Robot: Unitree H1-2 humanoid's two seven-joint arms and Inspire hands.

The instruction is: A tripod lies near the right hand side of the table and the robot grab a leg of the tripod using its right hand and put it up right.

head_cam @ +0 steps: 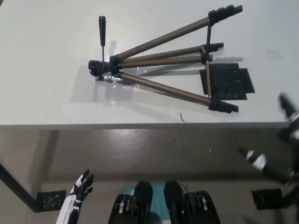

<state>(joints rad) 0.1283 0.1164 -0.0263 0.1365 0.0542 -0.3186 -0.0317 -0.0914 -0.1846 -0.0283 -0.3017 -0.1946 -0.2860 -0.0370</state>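
Tripod lay flat on the desk, both robot hands empty and off it.

Head view: the black-and-bronze metal tripod [159, 70] lay on the white desk [46, 84], legs splayed rightward. The black right robot hand [275, 149], fingers spread, was moving at the right end of the desk edge; the white left robot hand [80, 189] rested lower left, fingers apart.

Looks like lab/workshop: plain white table [42, 93], bare concrete floor [140, 149].

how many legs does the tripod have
3, all lying on the table and splaying rightward from the tripod head: upper leg, middle leg, lower leg.
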